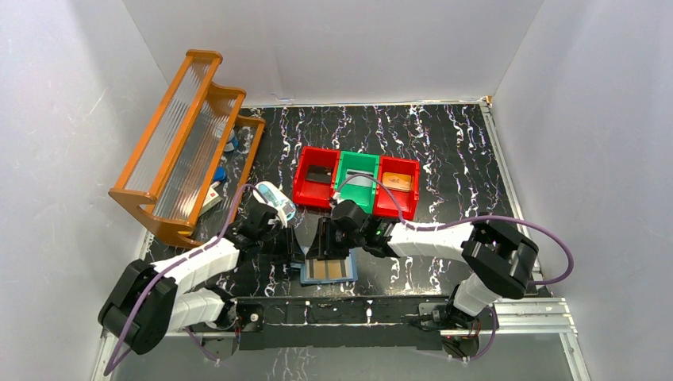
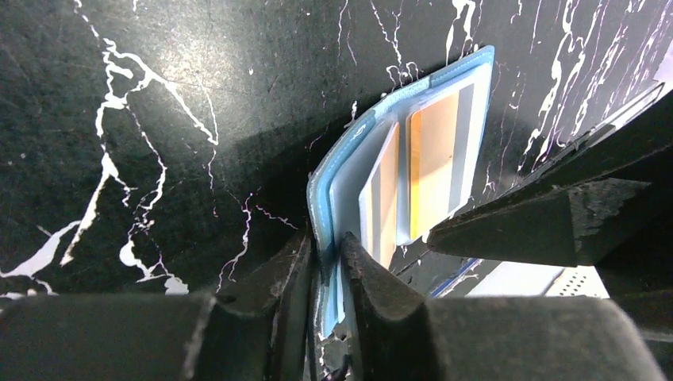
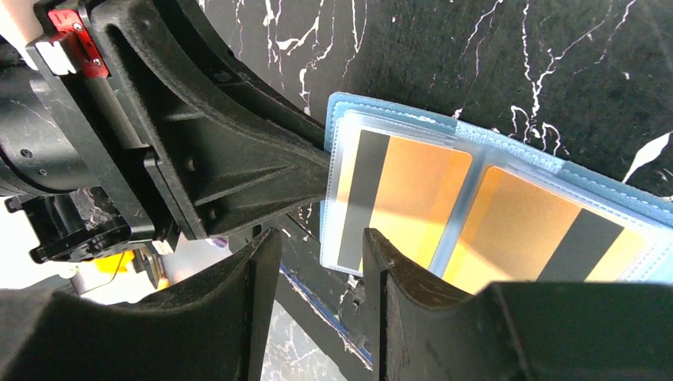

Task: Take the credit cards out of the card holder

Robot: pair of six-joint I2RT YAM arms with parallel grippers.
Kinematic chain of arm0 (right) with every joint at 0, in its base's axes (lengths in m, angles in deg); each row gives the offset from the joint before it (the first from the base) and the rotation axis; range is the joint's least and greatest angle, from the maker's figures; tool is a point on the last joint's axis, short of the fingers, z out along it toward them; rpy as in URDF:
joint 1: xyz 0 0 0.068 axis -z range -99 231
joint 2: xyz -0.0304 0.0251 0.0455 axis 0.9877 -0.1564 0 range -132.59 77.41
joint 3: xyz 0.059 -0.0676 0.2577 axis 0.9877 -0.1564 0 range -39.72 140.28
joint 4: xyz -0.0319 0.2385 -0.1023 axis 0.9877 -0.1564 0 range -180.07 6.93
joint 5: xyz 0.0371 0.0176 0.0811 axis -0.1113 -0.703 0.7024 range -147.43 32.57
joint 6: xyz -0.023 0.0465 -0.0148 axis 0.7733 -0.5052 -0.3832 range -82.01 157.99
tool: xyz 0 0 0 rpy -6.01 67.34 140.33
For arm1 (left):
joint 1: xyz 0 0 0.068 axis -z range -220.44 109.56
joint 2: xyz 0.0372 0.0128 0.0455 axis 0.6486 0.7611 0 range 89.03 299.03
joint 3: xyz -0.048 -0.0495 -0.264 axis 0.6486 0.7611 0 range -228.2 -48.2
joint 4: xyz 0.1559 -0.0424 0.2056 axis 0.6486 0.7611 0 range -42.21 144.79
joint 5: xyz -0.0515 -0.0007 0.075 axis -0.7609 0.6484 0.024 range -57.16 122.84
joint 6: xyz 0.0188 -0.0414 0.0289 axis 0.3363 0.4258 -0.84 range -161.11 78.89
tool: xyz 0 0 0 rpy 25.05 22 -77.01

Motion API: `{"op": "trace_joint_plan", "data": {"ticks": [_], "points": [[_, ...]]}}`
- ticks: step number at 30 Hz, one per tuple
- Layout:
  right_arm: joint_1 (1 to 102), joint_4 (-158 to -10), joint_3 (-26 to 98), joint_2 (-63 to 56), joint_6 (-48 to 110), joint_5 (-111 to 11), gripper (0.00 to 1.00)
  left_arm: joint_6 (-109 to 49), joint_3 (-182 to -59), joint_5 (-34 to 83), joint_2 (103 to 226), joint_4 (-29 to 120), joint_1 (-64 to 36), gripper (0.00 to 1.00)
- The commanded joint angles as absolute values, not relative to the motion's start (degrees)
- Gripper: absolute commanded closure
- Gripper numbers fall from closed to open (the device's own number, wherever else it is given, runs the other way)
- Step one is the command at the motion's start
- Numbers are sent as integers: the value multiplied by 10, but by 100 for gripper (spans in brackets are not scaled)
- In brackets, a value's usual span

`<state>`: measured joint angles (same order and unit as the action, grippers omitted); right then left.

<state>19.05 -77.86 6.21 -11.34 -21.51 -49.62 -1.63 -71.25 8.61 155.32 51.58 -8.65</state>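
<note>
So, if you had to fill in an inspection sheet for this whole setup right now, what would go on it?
Surface: black marbled table; no spills seen.
Job's things: blue card holder lies open; two orange cards still sit in its pockets.
Clutter: red and green bins with things inside; white-and-blue oval case.
Grippers: left gripper shut on the holder's edge; right gripper open at its corner.
Cables: purple cables loop off both arms, one passing over the bins.
Surroundings: white walls; orange rack on the left.
</note>
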Motion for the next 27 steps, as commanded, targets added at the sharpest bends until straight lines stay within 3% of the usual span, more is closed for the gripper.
{"op": "trace_joint_plan", "data": {"ticks": [1, 5, 8, 21, 27], "points": [[188, -731, 47, -104, -231, -490, 49, 14, -704, 135, 1506, 543, -80, 76], [188, -750, 25, -68, -240, -532, 48, 24, -714, 199, 1453, 609, -81, 60], [188, -744, 2, -46, -250, -559, 48, 29, -718, 225, 1425, 631, -80, 54], [189, -649, -54, -68, -295, -537, 53, -4, -786, 164, 1410, 647, -80, 54], [193, -627, -60, -92, -295, -533, 57, -24, -803, 115, 1432, 638, -80, 62]]}}
